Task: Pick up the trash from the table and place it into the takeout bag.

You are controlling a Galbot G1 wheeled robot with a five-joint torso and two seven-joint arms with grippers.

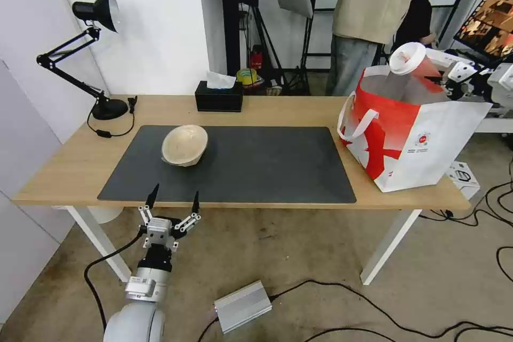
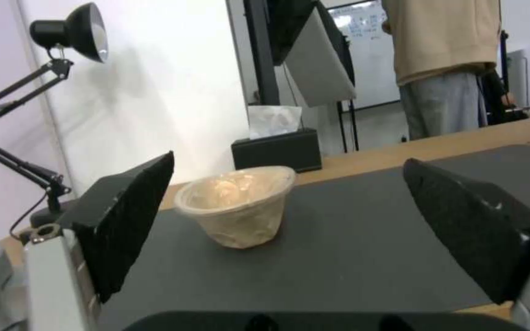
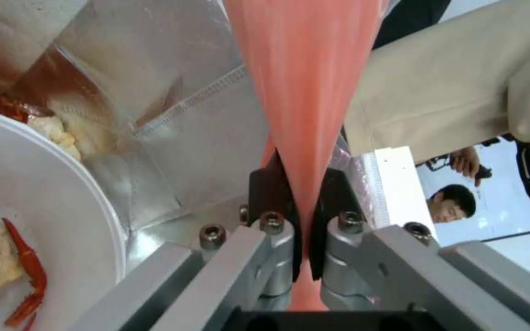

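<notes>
Light-wood surface [image 1: 299, 112] with a dark grey mat [image 1: 256, 163]; two items bagged or nearly so, one bowl left.

Right claw [image 3: 302, 230] is clamped narrow on the tall red cup [image 1: 414, 67], pinching its wall, and holds it tilted over the open mouth of the takeout bag [image 1: 427, 144] at the surface's right end; inside on the foil lining sits the white bowl with red scraps [image 3: 25, 220]. Left claw [image 1: 173, 200] hangs spread wide just off the near edge, pointing far. Beige pulp bowl [image 2: 237, 204] sits upright on the mat's left part, straight beyond it, so the left arm is much nearer. Open mat surrounds the bowl; black tissue box [image 1: 219, 97] and desk lamp [image 1: 101, 101] stand well apart.
</notes>
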